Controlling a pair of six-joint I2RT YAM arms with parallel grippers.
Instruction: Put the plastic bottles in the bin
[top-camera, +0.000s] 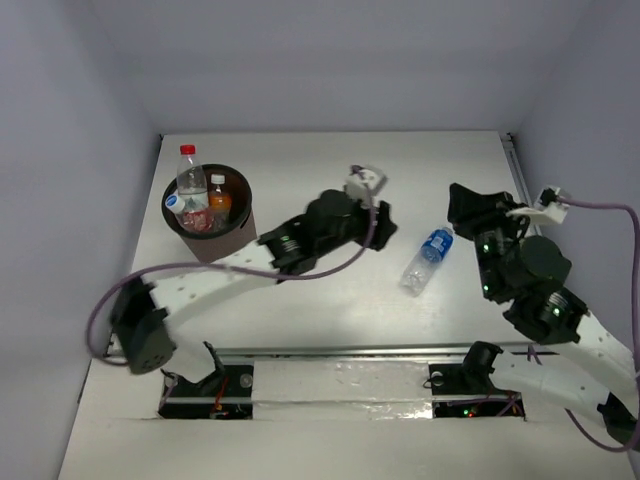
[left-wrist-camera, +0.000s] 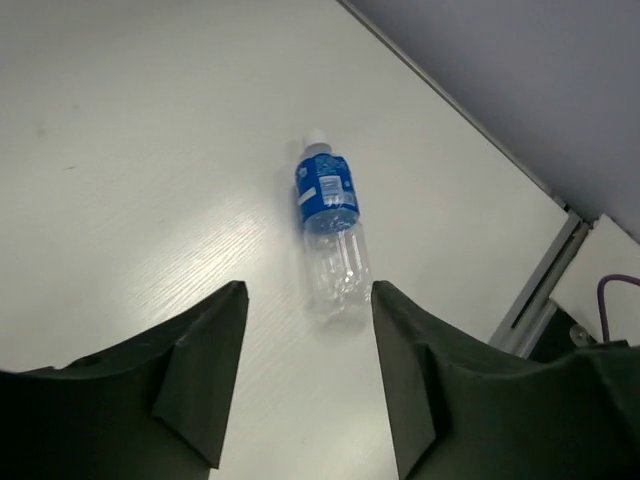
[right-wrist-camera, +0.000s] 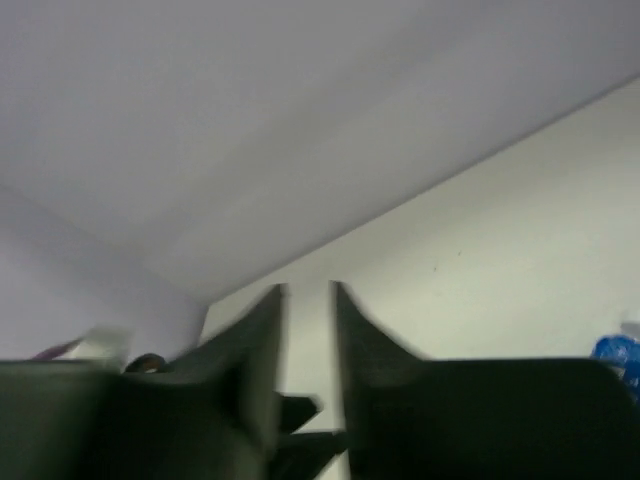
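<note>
Bottle: clear blue-labelled plastic bottle (left-wrist-camera: 330, 225) lying on its side on white table (left-wrist-camera: 120, 150), well apart from dark brown round bin (top-camera: 228, 243).
L gripper (left-wrist-camera: 308, 295): fingers spread wide, empty, hovering nr bottle base.
R gripper (right-wrist-camera: 310, 290): fingers nearly together w/ a slim gap, gripping nothing.
Risk: bottle rolling away if pads are pinching off-centre.

You're in a robot lab test cell, not a home: plain white table (top-camera: 330, 310) boxed in by bare pale walls (top-camera: 330, 60) on 3 sides, left arm (top-camera: 215, 280) & right arm (top-camera: 545, 300) bolted at near edge, loose purple cable (top-camera: 610, 208), exposed electronics at the bases (top-camera: 205, 388).
</note>
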